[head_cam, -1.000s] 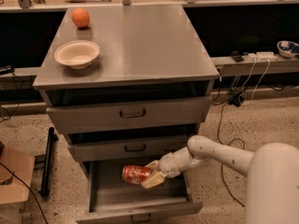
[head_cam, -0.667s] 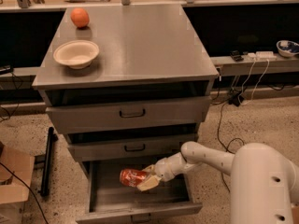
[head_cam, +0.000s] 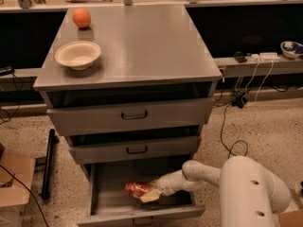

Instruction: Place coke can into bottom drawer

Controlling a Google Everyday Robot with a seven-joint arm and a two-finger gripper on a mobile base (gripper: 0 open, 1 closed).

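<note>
1 gripper (head_cam: 150, 194) w/ can (head_cam: 136, 189) in drawer (head_cam: 110, 200)

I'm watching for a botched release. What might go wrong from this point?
1. The end effector is letting go of the coke can on its side inside the bottom drawer; released so, it may roll.
2. The arm reaches in just below the middle drawer, so a steep withdrawal might strike its front.

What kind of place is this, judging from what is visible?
Probably a lab or workshop: grey metal cabinet, loose cables on the floor. The end effector is letting go of the coke can inside the open bottom drawer.
</note>
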